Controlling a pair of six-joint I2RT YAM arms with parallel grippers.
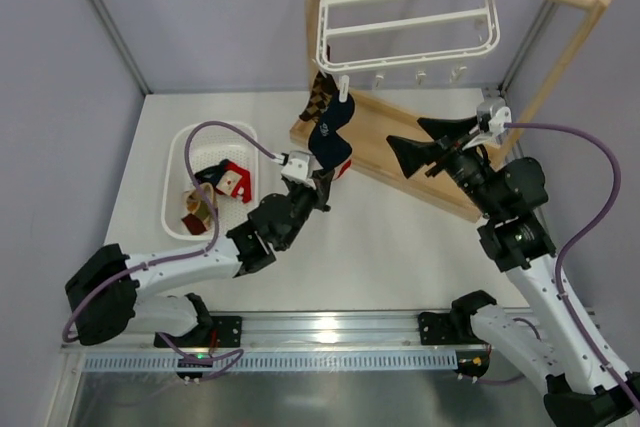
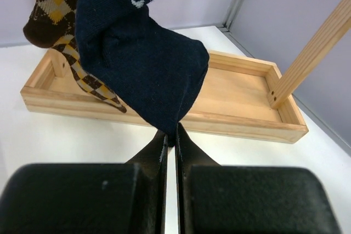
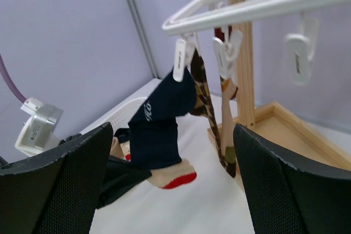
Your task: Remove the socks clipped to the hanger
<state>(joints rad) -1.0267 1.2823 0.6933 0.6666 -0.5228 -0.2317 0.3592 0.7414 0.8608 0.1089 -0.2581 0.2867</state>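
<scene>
Step in hand: freeing the navy sock point(image 2: 142, 64). Left gripper point(image 2: 170, 135) is clamped on its lower tip; its top is still pinched in a clip point(image 3: 181, 58) at the hanger's point(image 1: 400, 22) near-left corner, with the argyle sock point(image 2: 60, 4) hanging just beside it. Right gripper point(image 1: 405, 134) sits right of the socks, jaws wide apart and empty. Next move likely calls for the right gripper to squeeze the clip open, then a carry left to the basket point(image 1: 172, 187).
</scene>
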